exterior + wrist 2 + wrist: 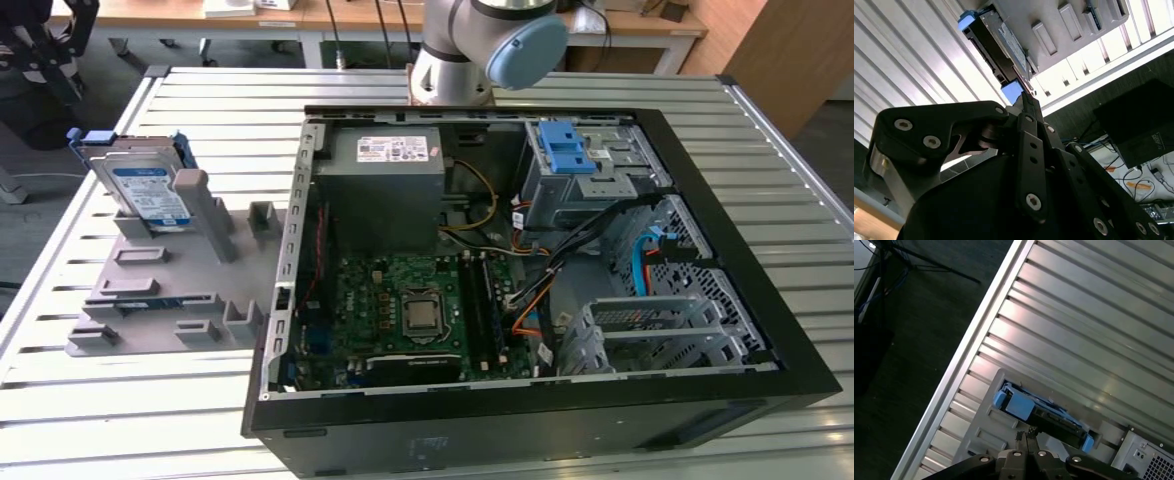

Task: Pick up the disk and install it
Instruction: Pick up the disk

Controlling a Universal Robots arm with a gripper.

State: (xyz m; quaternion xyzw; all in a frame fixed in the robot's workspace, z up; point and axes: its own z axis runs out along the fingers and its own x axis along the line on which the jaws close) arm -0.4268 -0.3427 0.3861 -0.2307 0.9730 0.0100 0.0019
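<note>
First wrist view: we are holding our tool point(1026, 434) pressed together, empty, with the disk point(1041, 414) lying directly ahead of its tips, long axis running crosswise.

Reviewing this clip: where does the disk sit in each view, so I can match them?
Exterior view: the disk stands on edge in the grey holder, to the exterior view's left of the computer case.
Second wrist view: the disk edge-on, just beyond the pincer.
First wrist view: the disk edge-on, just beyond the pincer.
Shared landmark: the grey holder.
</note>
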